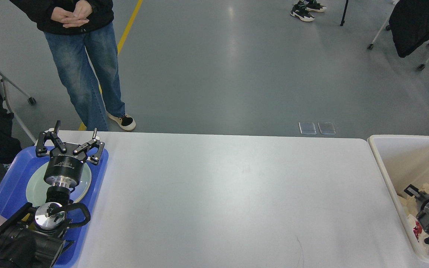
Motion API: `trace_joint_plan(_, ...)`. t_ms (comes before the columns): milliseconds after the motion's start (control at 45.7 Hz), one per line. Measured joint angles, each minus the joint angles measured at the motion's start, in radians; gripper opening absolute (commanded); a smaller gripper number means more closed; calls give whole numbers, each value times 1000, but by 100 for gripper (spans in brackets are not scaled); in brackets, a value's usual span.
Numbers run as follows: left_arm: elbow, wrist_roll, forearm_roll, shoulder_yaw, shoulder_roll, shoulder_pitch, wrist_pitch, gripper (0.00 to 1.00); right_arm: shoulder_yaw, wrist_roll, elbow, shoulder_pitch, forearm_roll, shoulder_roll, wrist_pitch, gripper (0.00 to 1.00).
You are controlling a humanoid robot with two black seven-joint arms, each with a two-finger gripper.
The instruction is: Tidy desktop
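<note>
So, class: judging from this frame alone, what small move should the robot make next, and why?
Probably lift the right gripper up out of the bin. The left gripper's fingers are spread open and hold nothing, the plate already lies in the tray, and the desktop shows nothing left to clear.

Bare desktop between blue tray and bin.
</note>
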Motion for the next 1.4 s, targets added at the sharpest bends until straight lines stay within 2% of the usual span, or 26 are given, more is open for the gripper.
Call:
trace_joint_plan(241, 0, 0, 0, 0, 1, 0, 0, 96, 29, -2, -1, -21, -1, 12, -21, 0)
trace_joint_plan(262, 0, 0, 0, 0, 1, 0, 0, 96, 29, -2, -2, -23, -1, 10, -22, 5)
trace_joint_plan(306, 0, 0, 0, 0, 1, 0, 0, 96, 29, -2, -2, -28, -1, 6, -25, 35)
trace_joint_plan(372, 0, 0, 0, 0, 1, 0, 0, 96, 29, -2, -2, -32, -1, 1, -39, 90)
trace_joint_plan(394, 0, -1, 0, 0, 1, 0, 0, 96, 29, -2, -2, -33, -1, -4, -51, 100)
trace_joint_plan(568, 0, -1, 0, 0, 1, 0, 0, 96, 32, -1, 7, -34, -1, -23, -194, 100)
trace_joint_plan(787, 0, -2, 0, 0, 0, 0, 0, 96, 30, 2, 10, -26, -1, -28, -218, 100)
trace_joint_plan(1071, 0, 0, 0, 0, 0, 0, 0, 96, 33, 2, 10, 3, -1, -60, -176, 100)
trace_joint_plan(1224, -1, 0, 0, 1, 1, 0, 0, 96, 53, 2, 7, 59, -1, -101, -94, 100)
trace_joint_plan(1312, -1, 0, 0, 1, 1, 0, 0, 96, 115, 5, 10, 116, -1, -111, -49, 100)
trace_joint_plan(1399, -1, 0, 0, 1, 0, 0, 0, 96, 272, 9, 31, 188, -3, -114, -26, 100)
